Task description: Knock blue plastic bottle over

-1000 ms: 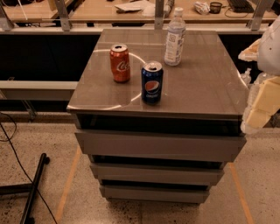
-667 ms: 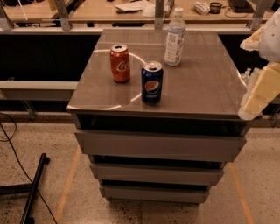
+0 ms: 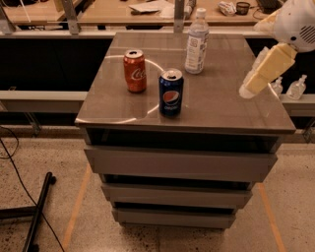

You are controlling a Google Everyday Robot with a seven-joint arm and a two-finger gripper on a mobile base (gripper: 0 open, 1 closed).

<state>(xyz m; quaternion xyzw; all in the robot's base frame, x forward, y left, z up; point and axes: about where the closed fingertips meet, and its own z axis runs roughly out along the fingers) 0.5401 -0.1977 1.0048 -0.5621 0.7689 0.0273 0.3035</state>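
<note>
- Blue plastic bottle: upright on the far part of the cabinet top, right of centre and near the back edge. White cap on, pale printed label facing the camera.
- Gripper: pale cream, hanging over the right side of the top near the right edge, tip angled down and to the left. It sits well apart from the bottle, to the bottle's right and nearer the camera. It touches nothing. Whether it is spread or closed can't be made out from this angle.
- Bare tabletop runs between the gripper and the bottle, with nothing standing in that stretch.
- Coca-Cola can: upright, left of centre, well left of the bottle.
- Pepsi can: upright, just right of the Coca-Cola can and nearer the front edge. The cans stand apart, not touching.
- Front-right quarter of the top is bare up to the front and right edges.
- Behind the back edge: a dark gap, then a wooden bench carrying papers.
- Past the right edge, lower down: two small clear pump bottles on a ledge.
- Below the top: stacked drawers.
- Floor to the left: a black pole and an orange tape line.
</note>
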